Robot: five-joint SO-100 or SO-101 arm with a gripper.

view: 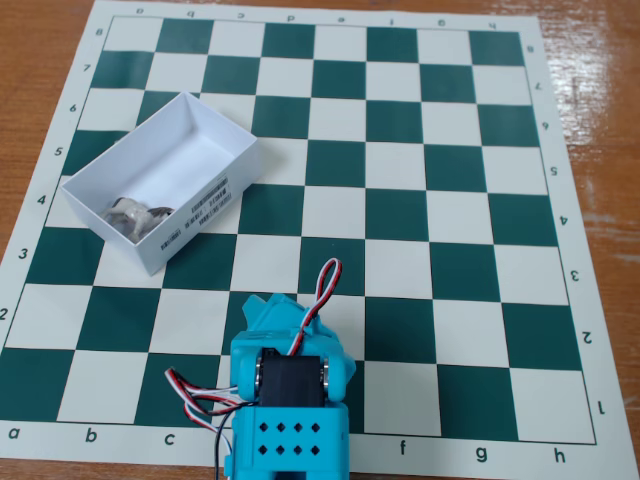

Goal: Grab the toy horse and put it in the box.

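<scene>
The toy horse lies inside the box; my gripper sits folded near the board's edge, its opening impossible to tell.

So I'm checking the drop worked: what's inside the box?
The toy horse lies in the box at its near-left end, partly hidden by the front wall. Otherwise, bare white floor.

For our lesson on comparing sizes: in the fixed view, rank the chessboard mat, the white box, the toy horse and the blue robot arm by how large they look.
1. Chessboard mat
2. White box and blue robot arm: alike in looks, and the arm may be nearer the camera, so unranked
3. Toy horse, lying inside the box
</scene>
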